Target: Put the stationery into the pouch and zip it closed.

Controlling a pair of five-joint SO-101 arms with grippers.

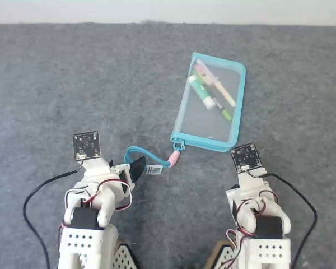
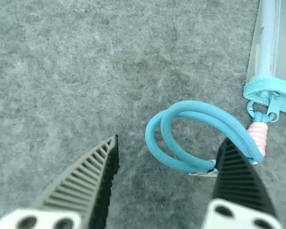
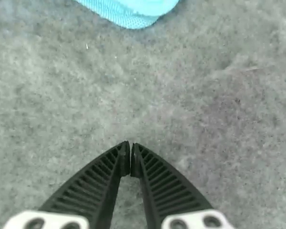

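Note:
The see-through pouch with a teal border lies flat at the table's middle right, with several pens and markers inside it. Its zipper slider sits at the pouch's near left corner. A pink bead and a teal cord loop trail from the slider toward the left arm. My left gripper is open over the carpet, and one dark finger lies against the cord's end. My right gripper is shut on nothing, a little short of the pouch's near right corner.
Grey carpet covers the whole table, with bare room to the left of and behind the pouch. Black cables run beside both arm bases at the front edge.

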